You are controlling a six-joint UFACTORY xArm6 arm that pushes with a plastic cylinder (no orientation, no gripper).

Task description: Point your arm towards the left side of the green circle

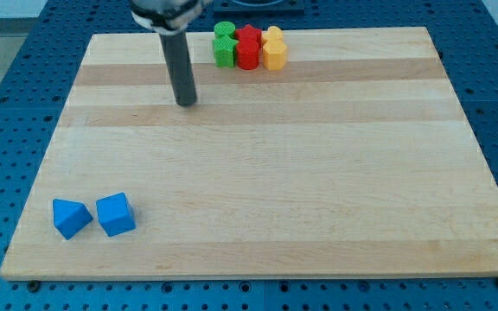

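A cluster of blocks sits at the view's top middle of the wooden board (258, 173). In it, a green round block (224, 32) stands at the top left, with a second green block (224, 54) just below it. Two red blocks (247, 47) are in the middle and two yellow blocks (274, 49) are on the right. Their exact shapes are hard to make out. My tip (186, 103) is moving over the board to the left of and below the green blocks, well apart from them.
A blue triangular block (71, 218) and a blue cube (115, 214) lie side by side near the board's bottom left corner. A blue perforated table (7, 104) surrounds the board.
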